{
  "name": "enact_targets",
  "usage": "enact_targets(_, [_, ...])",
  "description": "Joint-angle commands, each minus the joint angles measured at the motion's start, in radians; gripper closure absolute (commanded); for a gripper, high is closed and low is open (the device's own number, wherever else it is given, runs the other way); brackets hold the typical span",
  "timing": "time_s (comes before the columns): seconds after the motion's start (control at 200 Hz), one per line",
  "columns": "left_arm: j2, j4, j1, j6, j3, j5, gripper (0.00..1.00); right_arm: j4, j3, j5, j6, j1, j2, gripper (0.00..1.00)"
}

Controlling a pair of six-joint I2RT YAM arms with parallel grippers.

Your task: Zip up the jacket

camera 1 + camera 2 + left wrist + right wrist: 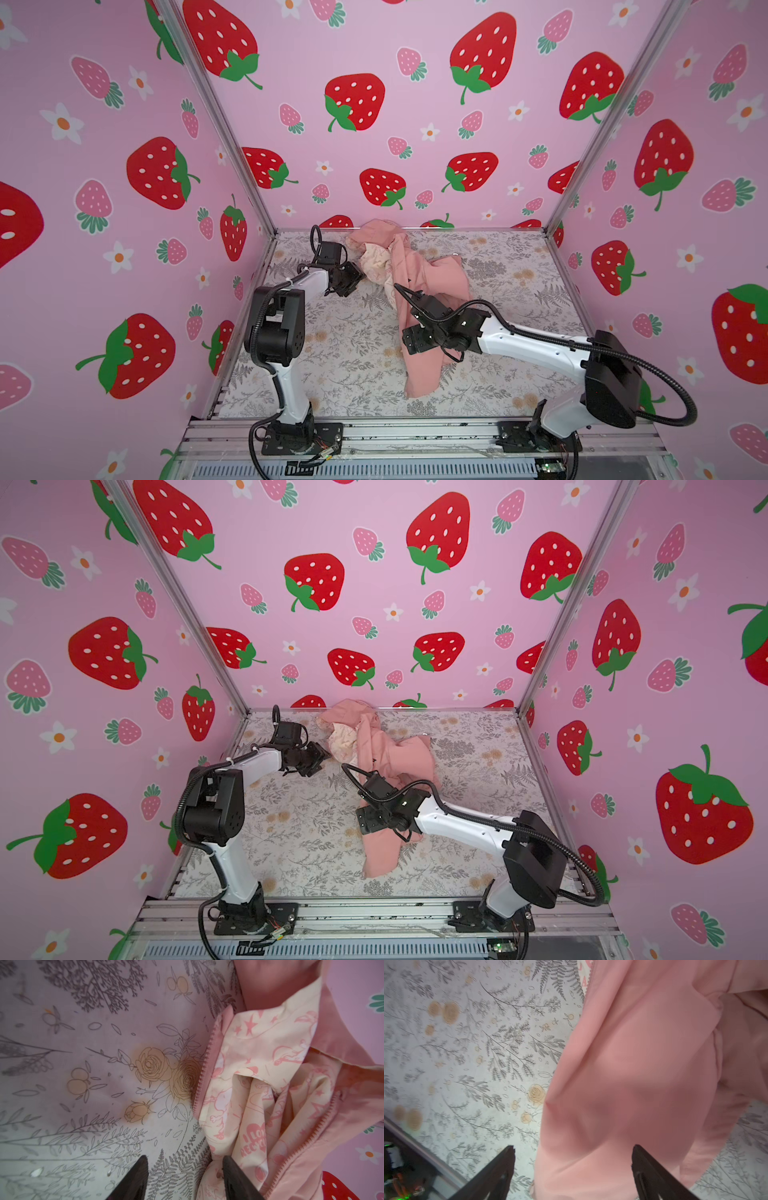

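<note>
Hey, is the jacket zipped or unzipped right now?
Unzipped. In the left wrist view the jacket has its two rows of zipper teeth well apart, with the cream printed lining showing between them.

jacket (432, 274) heaped mid-table, bare table (340, 365) left and right of it

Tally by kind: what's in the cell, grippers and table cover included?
Jacket: 1
Grippers: 2 (left gripper, right gripper)
Floral table cover: 1
Total: 4
</note>
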Motion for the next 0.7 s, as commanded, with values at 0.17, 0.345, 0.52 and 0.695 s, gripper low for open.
enact_targets(0.17, [0.162,0.132,0.004,-0.013,0.133,0.117,0.41,0.039,-0.109,0.031,0.029,-0.113,-0.071,0.06])
enact_targets(0.345, [0.245,0.187,0.004,-0.032,0.204,0.173,0.64,0.119,-0.155,-0.036,0.023,-0.166,-0.01,0.06])
enact_targets(0.52, [0.251,0.234,0.004,-0.058,0.213,0.207,0.92,0.276,-0.228,-0.147,0.037,-0.197,0.051,0.11])
enact_targets(0.695, [0.181,0.235,0.004,-0.05,0.178,0.218,1.0,0.361,-0.263,-0.208,0.043,-0.218,0.044,0.63])
